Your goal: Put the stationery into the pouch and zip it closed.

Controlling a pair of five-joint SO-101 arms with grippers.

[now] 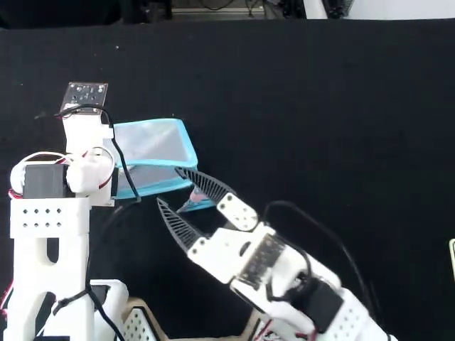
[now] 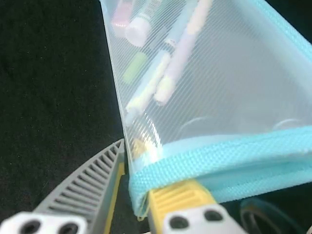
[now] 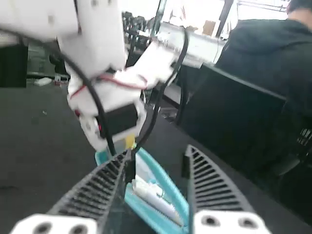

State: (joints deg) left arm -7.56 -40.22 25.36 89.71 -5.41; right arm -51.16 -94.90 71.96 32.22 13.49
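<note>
A clear pouch (image 1: 153, 153) with a teal zip band lies at the left of the black table. Several pens and markers (image 2: 161, 83) rest inside it, seen through the pouch wall (image 2: 234, 87). My left gripper (image 2: 130, 156) is shut on the pouch's corner at the teal band, one grey finger and one yellow finger pinching it. My right gripper (image 1: 168, 186) stands open at the pouch's near right corner, its black fingers spread. In the right wrist view the right gripper (image 3: 158, 153) straddles the pouch (image 3: 161, 204), with the left arm (image 3: 107, 97) just beyond.
The left arm's white body (image 1: 78, 170) covers the pouch's left edge. Both arm bases (image 1: 106, 312) crowd the front edge. Bare black cloth (image 1: 320, 121) stretches to the right and to the back. A small pale object (image 1: 452, 256) sits at the far right edge.
</note>
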